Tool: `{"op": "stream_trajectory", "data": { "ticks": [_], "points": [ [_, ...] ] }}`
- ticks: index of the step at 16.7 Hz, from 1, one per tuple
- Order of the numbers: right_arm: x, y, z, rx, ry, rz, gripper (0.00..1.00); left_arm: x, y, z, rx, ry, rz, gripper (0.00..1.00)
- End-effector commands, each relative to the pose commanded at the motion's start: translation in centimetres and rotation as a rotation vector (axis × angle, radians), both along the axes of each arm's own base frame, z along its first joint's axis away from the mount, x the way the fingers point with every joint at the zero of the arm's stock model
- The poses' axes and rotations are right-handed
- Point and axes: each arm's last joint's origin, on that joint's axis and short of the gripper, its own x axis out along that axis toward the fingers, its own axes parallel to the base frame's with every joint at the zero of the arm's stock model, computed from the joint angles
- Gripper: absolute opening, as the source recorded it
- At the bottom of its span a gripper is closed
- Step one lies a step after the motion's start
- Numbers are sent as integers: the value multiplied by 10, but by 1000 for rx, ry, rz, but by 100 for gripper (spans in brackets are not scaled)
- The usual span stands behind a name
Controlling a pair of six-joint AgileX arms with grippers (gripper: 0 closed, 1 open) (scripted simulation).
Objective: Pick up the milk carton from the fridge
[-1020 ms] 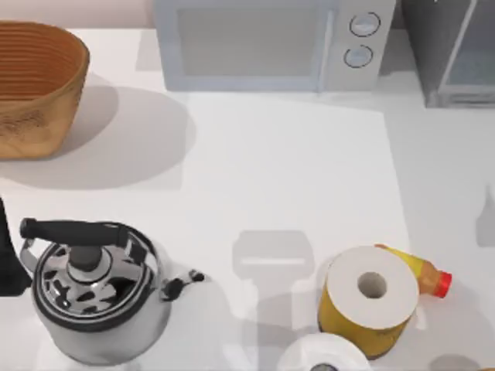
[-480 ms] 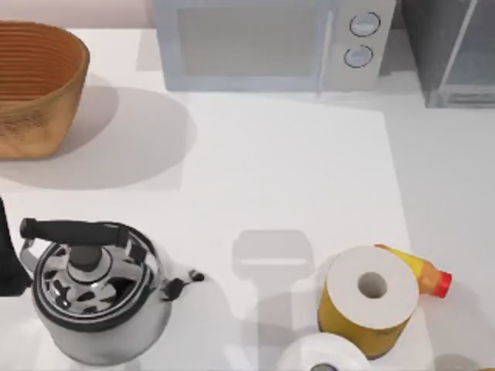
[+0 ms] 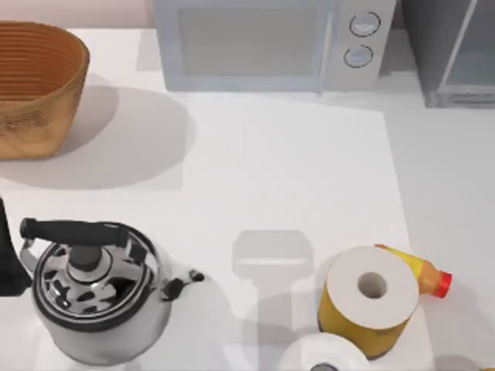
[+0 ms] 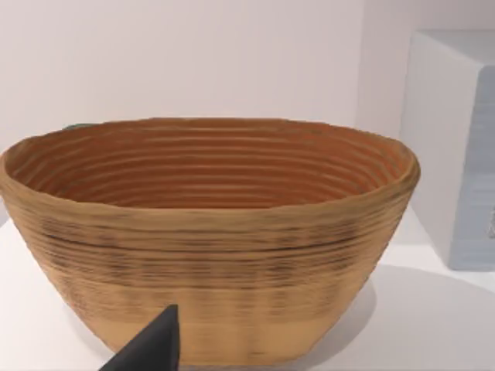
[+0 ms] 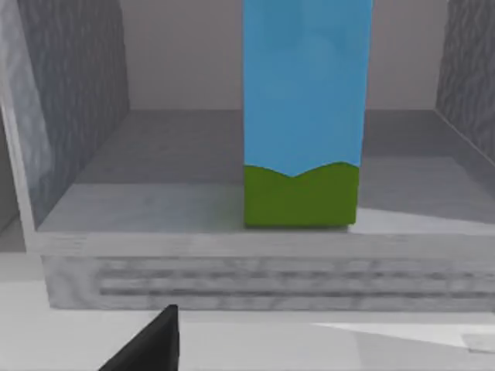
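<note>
1. Sky-blue and green mark the milk carton (image 5: 303, 116), which stands upright on the floor of the open fridge (image 5: 77, 100), near the front edge of that floor, with dark grey walls on either side of it.
2. From the right wrist view, the right pincer (image 5: 151, 344) shows as one dark fingertip low in front of the fridge sill; the carton is farther in and apart from it, not touched. Whether this pincer is released or clenched I cannot tell.
3. In the top view the fridge (image 3: 452, 50) sits at the worktop's far right corner, beside the light grey microwave (image 3: 271, 42).
4. The left pincer (image 4: 155, 348) shows a single dark fingertip before the woven basket (image 4: 209, 232), which stands at the far left of the worktop (image 3: 286, 170); its state cannot be told either.
5. Nearer the front stand a steel kettle (image 3: 97, 290), a yellow-wrapped paper roll (image 3: 370, 297) and, touching the roll, a yellow red-capped bottle (image 3: 425, 274) lying on its side.
</note>
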Motion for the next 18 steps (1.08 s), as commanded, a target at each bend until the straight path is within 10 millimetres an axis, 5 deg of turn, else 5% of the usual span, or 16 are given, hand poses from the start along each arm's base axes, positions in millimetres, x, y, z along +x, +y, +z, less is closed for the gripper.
{"op": "stream_trajectory", "data": {
  "ticks": [4, 13, 18],
  "points": [
    [18, -4, -4, 6, 14, -4, 100, 0, 0, 0, 0, 0, 0, 100],
    [165, -10, 6, -12, -20, -17, 100, 0, 0, 0, 0, 0, 0, 100],
    [199, 5, 8, -6, -2, -13, 100, 0, 0, 0, 0, 0, 0, 100]
  ]
}}
